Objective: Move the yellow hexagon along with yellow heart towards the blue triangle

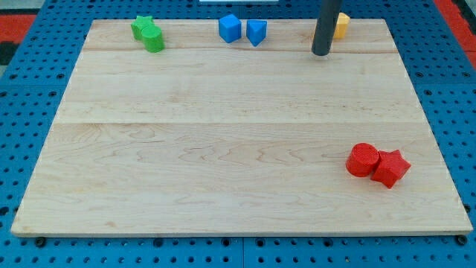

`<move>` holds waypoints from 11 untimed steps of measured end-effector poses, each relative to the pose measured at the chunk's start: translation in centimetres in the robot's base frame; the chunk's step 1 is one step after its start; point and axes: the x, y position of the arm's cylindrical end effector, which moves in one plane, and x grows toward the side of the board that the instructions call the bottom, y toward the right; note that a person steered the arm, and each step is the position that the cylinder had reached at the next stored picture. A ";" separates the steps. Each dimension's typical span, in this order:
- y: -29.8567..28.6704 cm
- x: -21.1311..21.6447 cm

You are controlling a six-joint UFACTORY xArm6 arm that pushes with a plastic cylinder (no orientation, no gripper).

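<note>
My tip (pixel 321 53) rests on the counter (pixel 223 149) near its top right corner; there are no fingers on this rod, so nothing is apart, together or clamped. The rod stands in front of the yellow block (pixel 341 25), which peeks out on its right, close to the top edge; only one yellow piece shows, and I cannot tell whether it is the hexagon or the heart, nor where the other one lies. The blue triangle (pixel 256 32) sits further left along the top edge, just beside a blue cube (pixel 230 28). The tip is on the triangle's side of the yellow block, so pushing from here would likely drive it away, toward the right edge, and perhaps off the counter. Two pieces pushed together may also split apart, one slipping past the rod. The green blocks (pixel 148 33) at the top left corner and the red blocks (pixel 378 164) near the bottom right corner lie well apart from this path.
</note>
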 end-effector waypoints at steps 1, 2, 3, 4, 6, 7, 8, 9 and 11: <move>-0.1 0.0; -0.6 -1.2; 6.1 -3.3; 11.7 -3.7; 11.1 -9.1; 9.5 -9.2; 6.5 -9.1; 0.9 -9.1; -1.7 -8.7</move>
